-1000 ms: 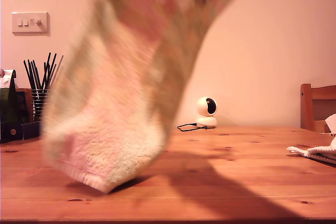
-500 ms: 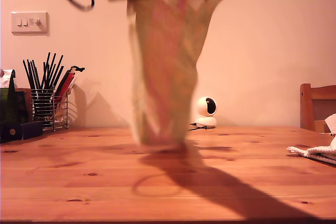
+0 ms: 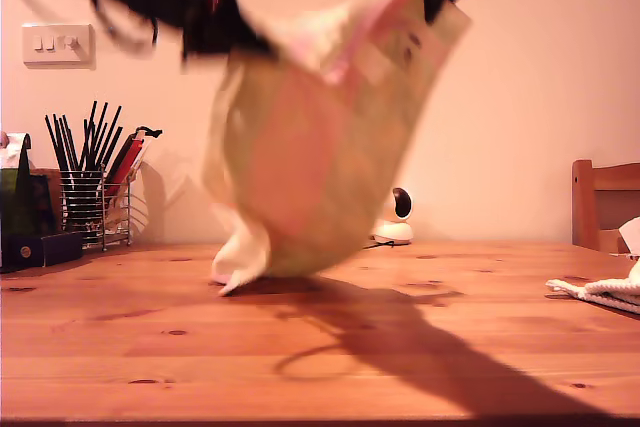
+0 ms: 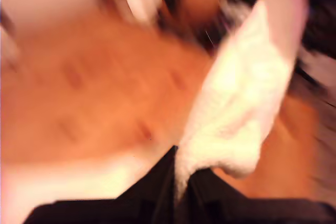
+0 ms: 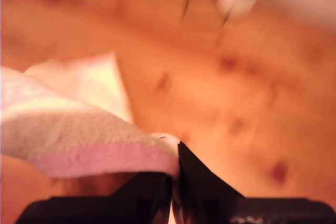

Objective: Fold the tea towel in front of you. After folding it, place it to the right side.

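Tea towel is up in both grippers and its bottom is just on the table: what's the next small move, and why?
Probably keep lowering both grippers and draw them toward the exterior camera, so the tea towel lays out flat. My first gripper and my second gripper each pinch an upper edge, and only the towel's lower corner touches the table, so it hangs bunched.

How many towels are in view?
2: the tea towel hanging from both tools, lower end touching the table, and a white towel lying at the exterior view's right edge.
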Tool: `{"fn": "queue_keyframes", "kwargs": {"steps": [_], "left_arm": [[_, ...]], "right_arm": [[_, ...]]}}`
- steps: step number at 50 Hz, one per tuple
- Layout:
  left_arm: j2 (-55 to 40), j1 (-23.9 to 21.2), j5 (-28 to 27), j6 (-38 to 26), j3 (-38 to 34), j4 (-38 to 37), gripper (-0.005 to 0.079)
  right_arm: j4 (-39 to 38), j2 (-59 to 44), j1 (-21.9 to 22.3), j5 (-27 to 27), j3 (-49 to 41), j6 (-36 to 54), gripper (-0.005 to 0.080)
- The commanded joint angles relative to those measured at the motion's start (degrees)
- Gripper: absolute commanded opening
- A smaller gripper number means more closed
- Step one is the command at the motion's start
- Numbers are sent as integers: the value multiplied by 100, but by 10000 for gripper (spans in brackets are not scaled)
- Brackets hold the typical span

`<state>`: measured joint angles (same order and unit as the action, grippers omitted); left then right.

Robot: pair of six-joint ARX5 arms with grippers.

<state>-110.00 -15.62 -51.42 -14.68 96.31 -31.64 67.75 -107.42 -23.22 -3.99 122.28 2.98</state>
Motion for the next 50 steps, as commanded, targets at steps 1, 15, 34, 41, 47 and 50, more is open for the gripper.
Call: {"fn": "queue_keyframes", "kwargs": {"steps": [1,15,34,41,47,50], "left_arm": [[-444,-118,-83,-474,-98,-809,-22],[-669,-485,-212,-863,-142,-1685,-22],[-669,-922,-210,-1051,-940,-2409,-22],[-669,-1145,-210,-1067,-1340,-2409,-21],[-669,-1314,-208,-1067,-1447,-2424,65],[-669,-1360,-212,-1064,-1447,-2413,185]], "right_arm": [[247,-470,26,114,-7,-48,-12],[592,-1058,4,398,-260,-2,-12],[975,-1078,9,914,-1226,210,-12],[990,-1078,-9,1143,-1703,317,-11],[1012,-1078,-35,1370,-1980,494,20],[1034,-1075,-39,1473,-1993,496,75]]}}
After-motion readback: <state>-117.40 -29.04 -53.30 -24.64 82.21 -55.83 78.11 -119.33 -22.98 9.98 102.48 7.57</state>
